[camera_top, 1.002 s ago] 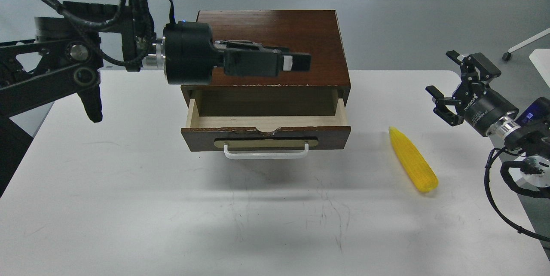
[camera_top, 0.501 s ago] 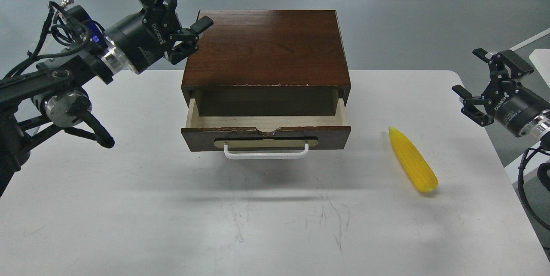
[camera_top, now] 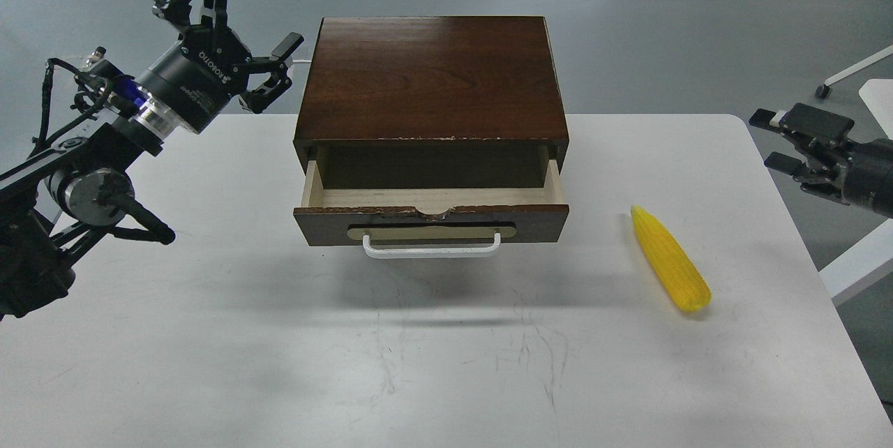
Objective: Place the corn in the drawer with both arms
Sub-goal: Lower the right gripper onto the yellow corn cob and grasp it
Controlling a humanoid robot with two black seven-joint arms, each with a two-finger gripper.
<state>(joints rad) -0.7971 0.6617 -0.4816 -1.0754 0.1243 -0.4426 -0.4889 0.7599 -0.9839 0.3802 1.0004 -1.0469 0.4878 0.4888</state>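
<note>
Head view: my left gripper reads ROBOTIQ, fingers spread, empty; right gripper at 3 o'clock, cut off, fingers apart; corn on table, 4 o'clock of open drawer

Left gripper raised, fingers spread; right gripper spread, empty

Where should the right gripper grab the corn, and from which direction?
Probably mid-cob, from above. The corn lies flat on the table, right of the open drawer, tip pointing away, thick end near. Set the right gripper, now open and empty, across the narrow width; the taper makes the ends likelier to slip.
</note>
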